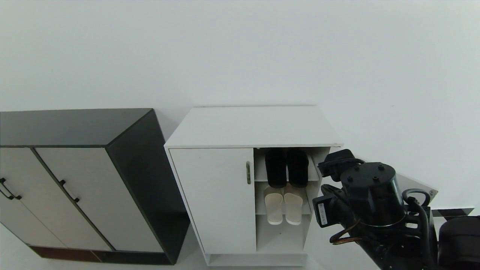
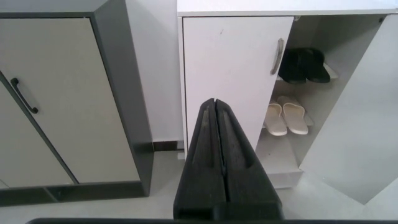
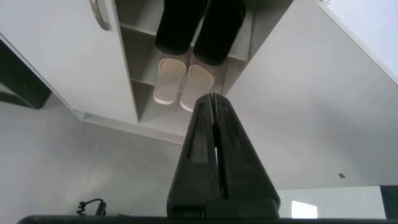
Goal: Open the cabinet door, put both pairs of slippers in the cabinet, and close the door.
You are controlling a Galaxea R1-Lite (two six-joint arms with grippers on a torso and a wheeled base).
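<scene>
Inside white cabinet, head view: black slippers on upper shelf, white slippers on shelf below; both pairs stowed.
Left wrist view: left tool pressed shut, empty, well short of cabinet; open door swung wide.
Right wrist view: right tool closed, nothing held, near door's inner face.
Step judged: closing. Next: get behind door, push it shut.

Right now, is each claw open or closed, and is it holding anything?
Left claw: closed, holding nothing.
Right claw: closed, holding nothing.
</scene>
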